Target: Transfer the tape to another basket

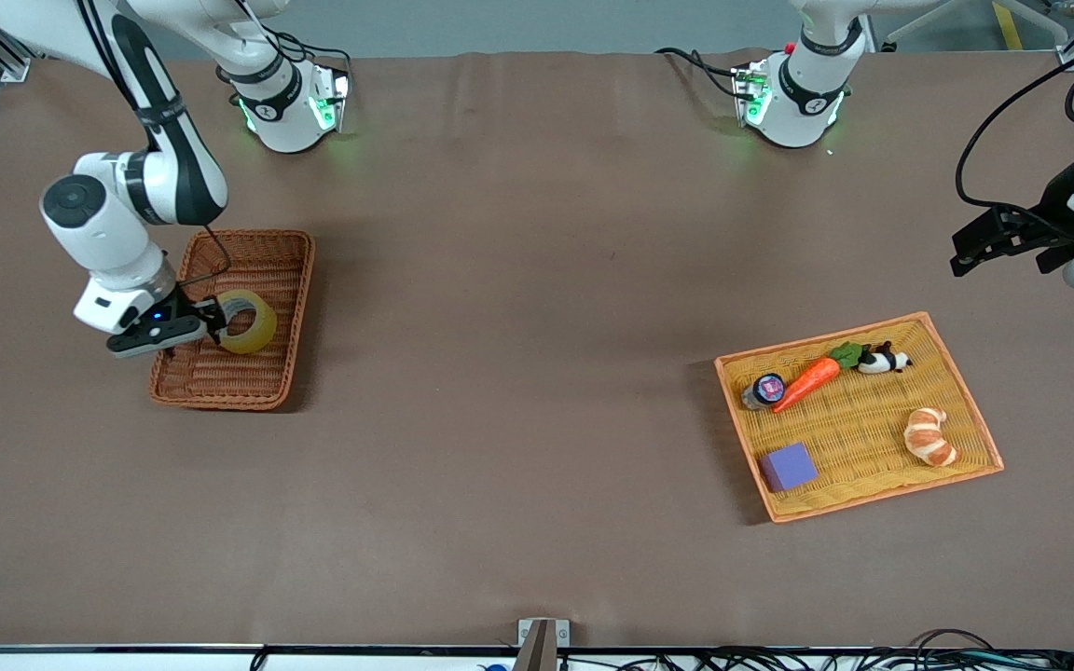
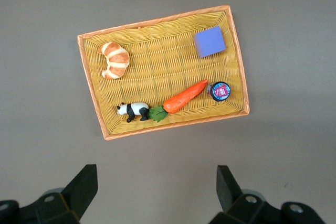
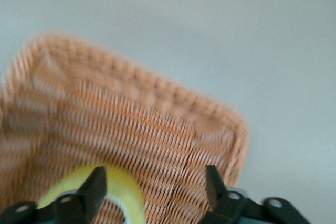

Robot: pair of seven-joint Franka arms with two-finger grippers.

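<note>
The tape (image 1: 248, 321), a yellowish roll, sits in the reddish-brown wicker basket (image 1: 299, 308) toward the right arm's end of the table. My right gripper (image 1: 217, 321) is low over the basket, open, with the tape right at its fingers. In the right wrist view the tape (image 3: 123, 187) lies against one finger (image 3: 94, 184) of the open right gripper (image 3: 155, 182), over the basket's weave (image 3: 157, 114). My left gripper (image 1: 970, 250) is open and empty, waiting high over the left arm's end of the table; it also shows in the left wrist view (image 2: 156, 179).
A flat yellow tray with an orange rim (image 1: 826, 337) lies toward the left arm's end of the table. It holds a carrot (image 1: 807, 383), a toy panda (image 1: 884, 360), a croissant (image 1: 930, 437), a purple block (image 1: 788, 466) and a small jar (image 1: 764, 389). The left wrist view shows the tray (image 2: 157, 20) too.
</note>
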